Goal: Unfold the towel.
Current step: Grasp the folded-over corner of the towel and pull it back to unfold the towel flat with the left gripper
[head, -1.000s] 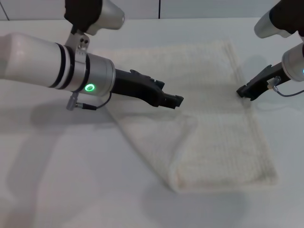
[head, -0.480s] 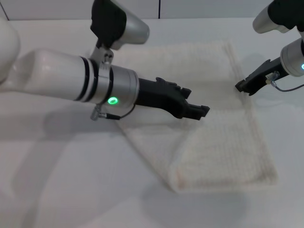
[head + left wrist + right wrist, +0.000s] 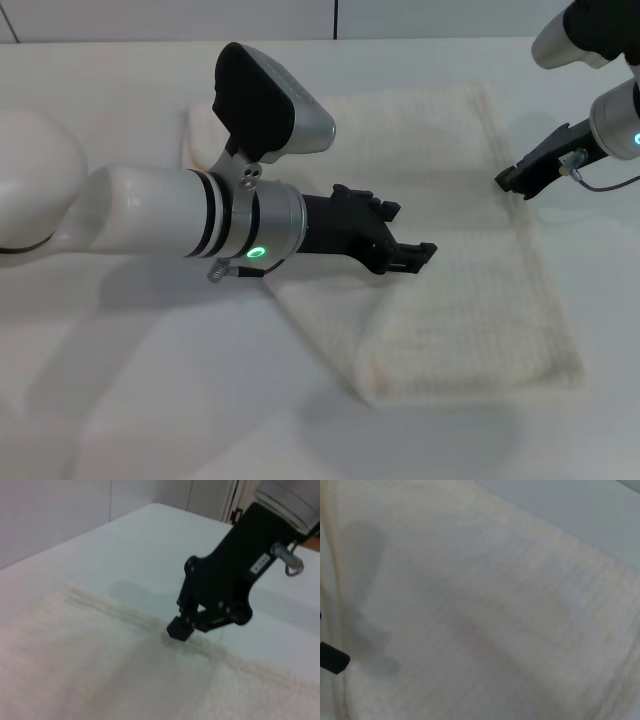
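Left claw hovers parted over the towel; left wrist view shows right claw clenched at its hem.

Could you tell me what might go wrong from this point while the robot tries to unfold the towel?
1. The right gripper sits at the towel's right hem; if it only presses there and has no real hold, the edge may slip when pulled.
2. The left gripper hovers over the middle of the cloth, beside the folded flap. Closing there could pinch both layers and drag the whole towel instead of opening it.
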Controlling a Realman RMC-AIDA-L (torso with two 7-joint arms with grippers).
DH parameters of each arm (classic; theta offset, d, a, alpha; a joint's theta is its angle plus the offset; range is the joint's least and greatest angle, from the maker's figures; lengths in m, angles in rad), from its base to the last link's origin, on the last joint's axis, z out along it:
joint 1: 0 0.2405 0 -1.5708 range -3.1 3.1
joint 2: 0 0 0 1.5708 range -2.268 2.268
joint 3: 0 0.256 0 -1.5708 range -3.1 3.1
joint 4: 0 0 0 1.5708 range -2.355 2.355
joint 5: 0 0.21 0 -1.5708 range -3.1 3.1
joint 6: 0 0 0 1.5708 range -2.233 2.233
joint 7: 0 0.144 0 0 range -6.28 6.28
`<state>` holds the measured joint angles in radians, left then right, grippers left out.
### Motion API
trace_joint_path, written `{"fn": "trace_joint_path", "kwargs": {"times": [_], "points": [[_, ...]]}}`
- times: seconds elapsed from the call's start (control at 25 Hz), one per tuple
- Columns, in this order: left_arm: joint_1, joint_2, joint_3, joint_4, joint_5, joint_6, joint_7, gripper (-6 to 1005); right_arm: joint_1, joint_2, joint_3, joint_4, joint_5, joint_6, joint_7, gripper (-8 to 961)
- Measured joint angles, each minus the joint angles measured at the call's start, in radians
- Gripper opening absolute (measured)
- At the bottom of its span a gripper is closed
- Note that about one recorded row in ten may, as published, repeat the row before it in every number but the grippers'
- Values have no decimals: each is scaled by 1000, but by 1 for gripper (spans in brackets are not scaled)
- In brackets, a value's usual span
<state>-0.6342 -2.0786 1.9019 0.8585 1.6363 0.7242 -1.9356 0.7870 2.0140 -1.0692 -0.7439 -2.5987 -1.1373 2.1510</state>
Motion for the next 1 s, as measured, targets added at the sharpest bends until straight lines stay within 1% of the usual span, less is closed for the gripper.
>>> {"fn": "trace_joint_path", "kwargs": {"times": [0.16,0.28,0.4,0.76,1.0], "points": [[7,0,11,-4,-2,-12,2,711,0,0,0,1,0,1,0,-2],[10,0,70,-4,-10,-53,3,711,0,0,0,2,0,1,0,-2],[10,0,107,-4,-11,-85,3,710,0,0,0,2,0,2,0,-2],[14,-1,130,-5,-12,-117,4,708,0,0,0,2,0,2,-1,-2],[20,-1,136,-4,-11,-115,22,707,0,0,0,3,1,2,1,-2]]}}
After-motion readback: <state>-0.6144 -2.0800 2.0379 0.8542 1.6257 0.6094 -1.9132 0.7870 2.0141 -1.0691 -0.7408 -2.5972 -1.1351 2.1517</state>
